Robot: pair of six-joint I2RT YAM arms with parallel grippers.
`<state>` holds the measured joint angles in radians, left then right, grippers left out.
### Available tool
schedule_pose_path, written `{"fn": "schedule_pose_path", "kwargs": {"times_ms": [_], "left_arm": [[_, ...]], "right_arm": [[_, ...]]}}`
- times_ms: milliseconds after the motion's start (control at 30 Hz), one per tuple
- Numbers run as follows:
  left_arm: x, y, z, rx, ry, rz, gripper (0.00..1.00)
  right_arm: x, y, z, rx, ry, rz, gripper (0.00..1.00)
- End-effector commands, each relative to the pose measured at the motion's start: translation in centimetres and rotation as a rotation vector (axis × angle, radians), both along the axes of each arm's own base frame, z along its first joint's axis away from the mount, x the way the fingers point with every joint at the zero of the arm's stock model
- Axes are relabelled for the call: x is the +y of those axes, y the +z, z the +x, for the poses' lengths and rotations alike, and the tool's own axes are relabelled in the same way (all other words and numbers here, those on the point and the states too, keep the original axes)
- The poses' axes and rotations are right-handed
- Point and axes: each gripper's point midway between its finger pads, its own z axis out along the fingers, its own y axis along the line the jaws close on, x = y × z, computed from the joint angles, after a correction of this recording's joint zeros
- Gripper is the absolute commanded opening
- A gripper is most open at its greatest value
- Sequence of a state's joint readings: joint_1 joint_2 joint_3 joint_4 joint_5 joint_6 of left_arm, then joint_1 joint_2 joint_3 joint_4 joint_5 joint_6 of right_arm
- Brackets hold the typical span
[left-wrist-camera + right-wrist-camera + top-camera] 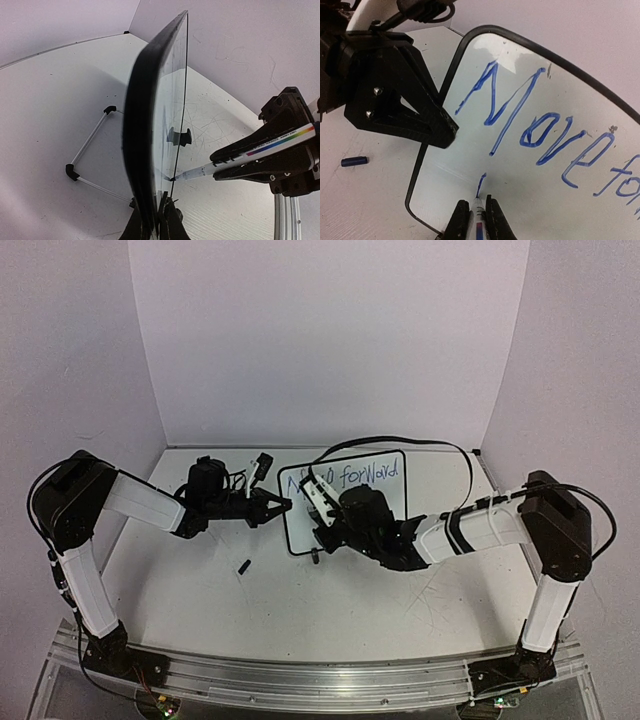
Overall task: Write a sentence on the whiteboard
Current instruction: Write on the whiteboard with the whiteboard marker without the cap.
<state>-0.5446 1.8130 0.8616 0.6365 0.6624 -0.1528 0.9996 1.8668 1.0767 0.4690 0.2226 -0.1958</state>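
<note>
1. Large white tabletop (200, 590), flat and matte; fills the lower middle of the top view. Fine grey scratches (440, 612) cluster right of centre, low in the frame.
2. Small dark blue cylindrical cap (243, 566), lying on its side on the tabletop, left of centre in the top view and at the left edge of the right wrist view; touches nothing else.
3. Pale lilac-white wall panels (330, 340), plain; back and both sides, upper half of the frame.
4. Ribbed silver aluminium rail (320, 680), spanning the bottom edge.

Glossy whiteboard (545, 200) w/ smooth blk plastic frame (137, 125); tabletop (200, 590) matt, scuffed; fingers (400, 105) matt blk plastic.
</note>
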Motion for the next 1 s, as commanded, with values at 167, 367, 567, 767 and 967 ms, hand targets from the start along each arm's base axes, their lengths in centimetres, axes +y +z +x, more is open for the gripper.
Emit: {"fn": "schedule_pose_path", "kwargs": {"times_ms": [167, 367, 567, 767, 967], "left_arm": [[2.3, -1.1, 2.7, -0.062, 0.17, 0.102, 0.0], [2.4, -1.2, 2.7, -0.062, 0.17, 0.104, 0.0], [2.4, -1.1, 2.7, -0.064, 0.169, 0.105, 0.0], [2.4, -1.2, 2.7, -0.064, 0.168, 0.107, 0.0], [2.4, -1.3, 2.7, -0.064, 0.168, 0.108, 0.0]], "right_arm": [[0.2, -2.4, -1.1, 0.061, -0.007, 0.008, 0.0], [0.4, -0.8, 0.0, 0.009, -0.047, 0.026, 0.0], [0.1, 0.7, 1.0, -0.033, -0.091, 0.048, 0.0], [0.4, 1.4, 1.1, -0.051, -0.067, 0.061, 0.0], [-0.2, 2.1, 2.3, -0.069, -0.108, 0.071, 0.0]]}}
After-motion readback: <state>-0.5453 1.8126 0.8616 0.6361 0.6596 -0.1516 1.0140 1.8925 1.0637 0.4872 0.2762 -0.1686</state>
